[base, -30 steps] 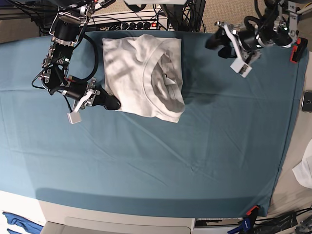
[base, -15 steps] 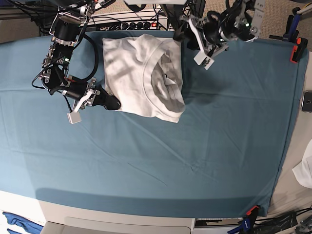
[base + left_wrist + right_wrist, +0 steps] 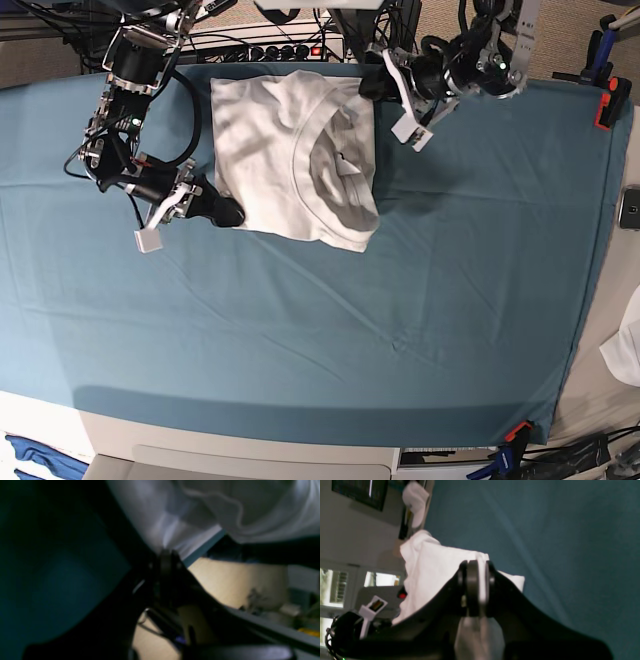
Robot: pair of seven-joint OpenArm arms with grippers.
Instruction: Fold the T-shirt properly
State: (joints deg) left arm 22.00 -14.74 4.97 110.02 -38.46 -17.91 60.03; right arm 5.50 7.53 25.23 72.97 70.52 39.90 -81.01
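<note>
Cloth fills the upper part of the left wrist view: the white T-shirt (image 3: 200, 507) bunches down to a point right at the left pincer (image 3: 166, 555), whose jaws look closed on that pinch of fabric, with the teal tablecloth (image 3: 55, 580) dark to one side; the picture is blurred, so how much fabric is caught cannot be told

In the right wrist view, the right pincer (image 3: 475, 567) is closed with white cloth between and beyond its tips, so it appears to be gripping an edge of the T-shirt (image 3: 430, 562), the bulk of which lies past the tips

In the base view, the T-shirt (image 3: 290, 150) lies partly folded near the far edge of the bench (image 3: 300, 340), toward its far left corner, its long axis running from far edge to near edge. The right pincer (image 3: 228, 210) sits at the shirt's near corner on the picture's left and the left pincer (image 3: 368, 88) at its far corner on the picture's right, so the two hold diagonally opposite corners, each arm nearest its own side. Any coming fold would likely turn on that diagonal, though which way I cannot tell
</note>
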